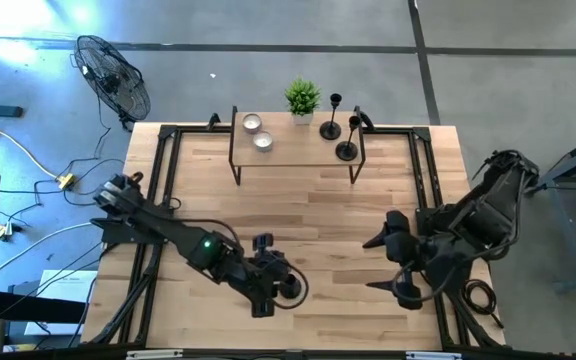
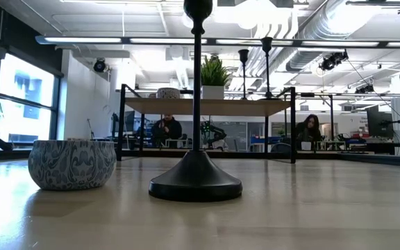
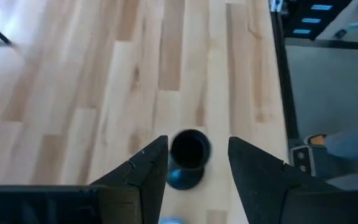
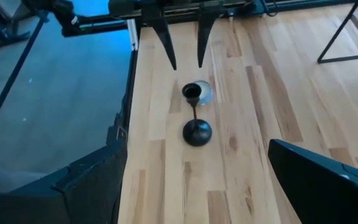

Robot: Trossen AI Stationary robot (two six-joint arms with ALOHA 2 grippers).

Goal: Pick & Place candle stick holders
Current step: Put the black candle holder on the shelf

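Note:
One black candlestick holder (image 2: 195,104) stands upright on its round base (image 2: 195,185) near the table's near edge. It also shows in the right wrist view (image 4: 196,121). My left gripper (image 3: 197,142) is open above it, pointing down. Its fingers stand on either side of the holder's top cup (image 3: 189,149), with gaps showing on both sides. Two more black holders (image 1: 335,115) (image 1: 348,142) stand on the far shelf (image 1: 298,152). My right gripper (image 1: 376,265) is open and empty at the table's right.
A patterned grey bowl (image 2: 73,164) sits on the table close beside the near holder. The shelf also carries a small green plant (image 1: 302,100) and two small round candle cups (image 1: 257,132). Black frame rails (image 1: 165,170) run along the table's left and right sides.

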